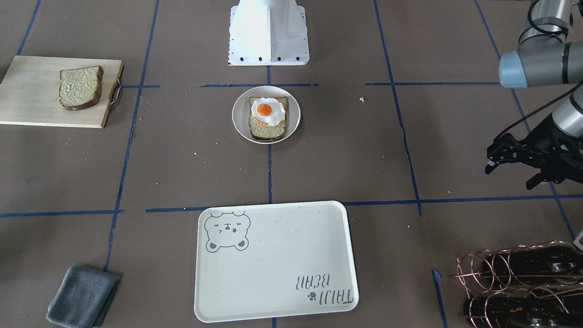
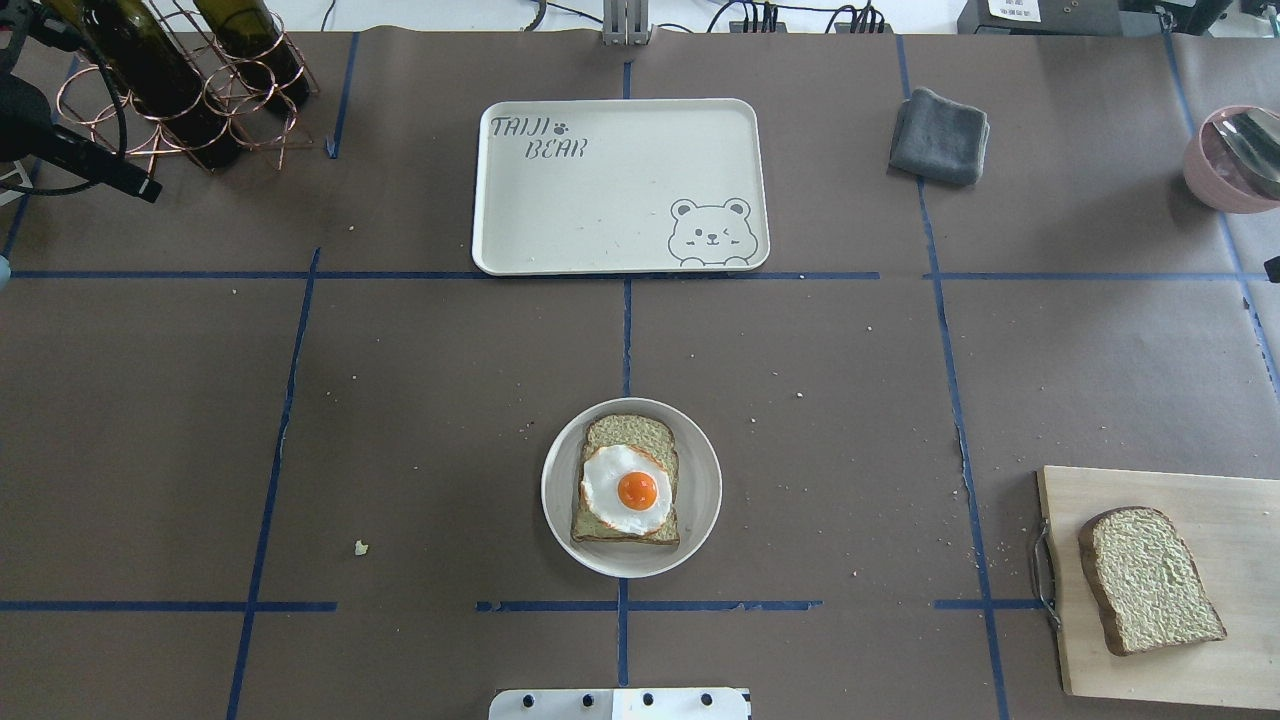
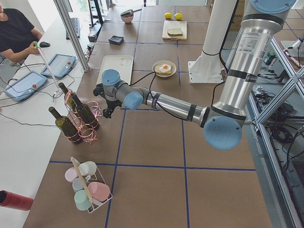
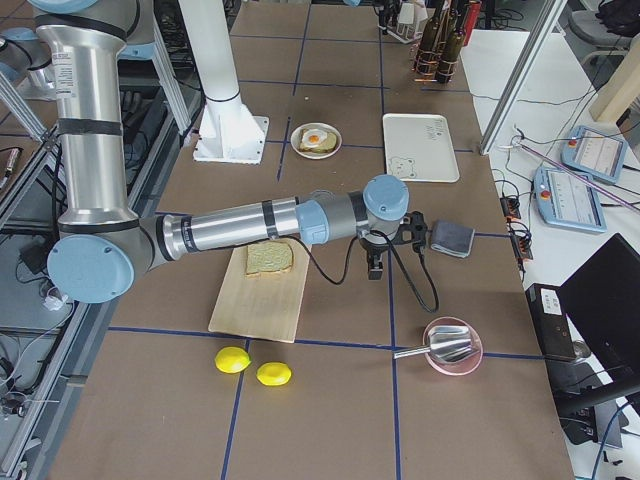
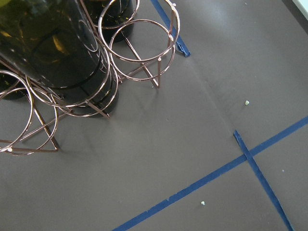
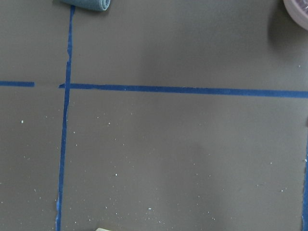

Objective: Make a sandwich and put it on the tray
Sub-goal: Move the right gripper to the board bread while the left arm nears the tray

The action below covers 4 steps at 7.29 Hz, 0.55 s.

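On the table (image 2: 420, 400), the egg (image 2: 627, 489) is set on one slice (image 2: 632, 430). The second slice (image 2: 1150, 580) is left on the cutting board (image 2: 1230, 500), and nothing is moved to the tray (image 2: 600, 200) yet. The left gripper (image 1: 508, 175) is held with fingers spread and nothing in them; the right gripper (image 4: 375, 265) is also open and empty.

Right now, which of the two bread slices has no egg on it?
The slice on the wooden cutting board, at the robot's right. It lies bare; the other slice sits on the round white plate with the fried egg on top.

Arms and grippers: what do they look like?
The left arm and right arm are silver tubes with pale blue joint caps and black bands. The left gripper and right gripper are black, each fed by a loose black cable.
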Tool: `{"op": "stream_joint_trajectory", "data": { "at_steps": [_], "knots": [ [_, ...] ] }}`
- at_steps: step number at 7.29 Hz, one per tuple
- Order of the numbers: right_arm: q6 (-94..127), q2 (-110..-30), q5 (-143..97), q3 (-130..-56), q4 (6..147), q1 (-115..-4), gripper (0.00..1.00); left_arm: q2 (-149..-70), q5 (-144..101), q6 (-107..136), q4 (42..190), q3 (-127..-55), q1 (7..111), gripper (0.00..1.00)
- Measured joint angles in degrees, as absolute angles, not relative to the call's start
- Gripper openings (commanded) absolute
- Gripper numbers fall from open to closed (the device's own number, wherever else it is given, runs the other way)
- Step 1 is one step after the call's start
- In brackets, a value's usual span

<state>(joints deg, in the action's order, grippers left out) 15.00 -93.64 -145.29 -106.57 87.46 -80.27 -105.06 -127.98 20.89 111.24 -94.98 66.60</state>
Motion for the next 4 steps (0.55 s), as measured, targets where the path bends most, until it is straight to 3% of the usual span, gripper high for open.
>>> {"op": "stream_joint_trajectory", "data": {
  "at_steps": [3, 4],
  "knots": [
    [18.3, -97.9, -142.8, -110.1, 85.4, -76.2, 1.00, -105.7, -128.7, 42.1, 112.3, -103.2, 59.4, 1.00],
    [22.6, -101.4, -141.1, -110.5, 78.5, -74.4, 1.00, -106.8, -128.7, 47.7, 112.6, -104.7, 56.5, 1.00]
  ]
}}
